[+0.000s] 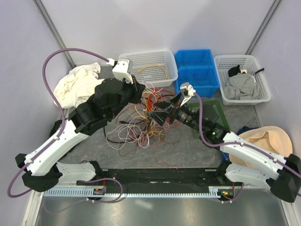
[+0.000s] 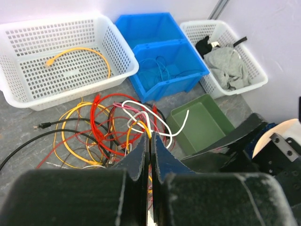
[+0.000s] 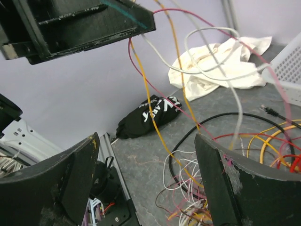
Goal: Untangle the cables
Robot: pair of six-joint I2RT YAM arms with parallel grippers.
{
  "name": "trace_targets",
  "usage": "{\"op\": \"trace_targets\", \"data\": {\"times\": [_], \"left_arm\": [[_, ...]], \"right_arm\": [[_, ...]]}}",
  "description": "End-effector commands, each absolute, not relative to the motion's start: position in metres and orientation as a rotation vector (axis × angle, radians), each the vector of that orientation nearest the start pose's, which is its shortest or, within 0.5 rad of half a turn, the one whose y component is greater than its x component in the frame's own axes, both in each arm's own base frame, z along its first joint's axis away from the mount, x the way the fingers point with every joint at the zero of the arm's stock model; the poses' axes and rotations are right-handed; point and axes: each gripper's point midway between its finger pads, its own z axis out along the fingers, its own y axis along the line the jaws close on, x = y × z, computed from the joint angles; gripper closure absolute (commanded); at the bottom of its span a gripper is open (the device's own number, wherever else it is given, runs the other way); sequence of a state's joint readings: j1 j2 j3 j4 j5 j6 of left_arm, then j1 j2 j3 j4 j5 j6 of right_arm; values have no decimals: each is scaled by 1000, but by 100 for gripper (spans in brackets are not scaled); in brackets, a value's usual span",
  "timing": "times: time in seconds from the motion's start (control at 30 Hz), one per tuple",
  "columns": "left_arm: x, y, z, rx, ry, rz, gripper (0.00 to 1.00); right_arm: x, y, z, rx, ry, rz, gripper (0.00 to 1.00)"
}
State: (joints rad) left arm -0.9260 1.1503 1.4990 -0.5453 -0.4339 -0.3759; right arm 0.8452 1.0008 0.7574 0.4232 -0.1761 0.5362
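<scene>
The cables [image 1: 143, 120] lie in a tangled heap of red, orange, yellow, black, white and pink loops at the table's middle. My left gripper [image 1: 140, 92] hangs above the heap's far side. In the left wrist view the left gripper [image 2: 150, 137] is shut on yellow and white cables [image 2: 141, 110] at its tips, and strands are lifted off the heap. My right gripper [image 1: 162, 115] hangs high at the heap's right side. In the right wrist view the right gripper [image 3: 146, 139] is open wide, with a hanging yellow cable [image 3: 155, 122] passing between its fingers [image 3: 66, 181], not gripped.
A white basket [image 1: 164, 77] holding one yellow cable stands at the back, with blue bins [image 1: 197, 70] and a white basket of grey cloth [image 1: 263, 87] to its right. A green tray [image 1: 218, 110], a white cloth [image 1: 77, 84], a beige hat [image 1: 265, 141] and a black bag [image 3: 148, 115] surround the heap.
</scene>
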Motion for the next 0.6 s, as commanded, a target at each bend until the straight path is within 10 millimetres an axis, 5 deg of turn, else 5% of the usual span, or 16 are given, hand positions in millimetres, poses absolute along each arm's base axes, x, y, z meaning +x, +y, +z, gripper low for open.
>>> {"op": "trace_targets", "data": {"times": [0.0, 0.2, 0.27, 0.3, 0.33, 0.43, 0.47, 0.5, 0.57], "left_arm": [[259, -243, 429, 187, 1729, -578, 98], [258, -243, 429, 187, 1733, -586, 98], [257, -243, 428, 186, 1733, -587, 98], [257, -242, 426, 187, 1736, -584, 98], [257, -241, 426, 183, 1736, -580, 98], [260, -233, 415, 153, 1759, -532, 98], [262, -227, 412, 128, 1767, -515, 93], [264, -218, 400, 99, 1797, -464, 67], [269, -200, 389, -13, 1828, -431, 36]], "right_arm": [[208, 334, 376, -451, 1348, 1308, 11], [228, 354, 363, -447, 1387, 1252, 17], [234, 356, 361, -441, 1388, 1229, 27], [237, 356, 360, -431, 1392, 1219, 36], [240, 355, 361, -415, 1394, 1204, 61], [241, 346, 370, -387, 1376, 1176, 94], [241, 341, 375, -374, 1372, 1165, 100], [242, 337, 373, -372, 1395, 1137, 100], [240, 325, 394, -352, 1373, 1106, 100]]}}
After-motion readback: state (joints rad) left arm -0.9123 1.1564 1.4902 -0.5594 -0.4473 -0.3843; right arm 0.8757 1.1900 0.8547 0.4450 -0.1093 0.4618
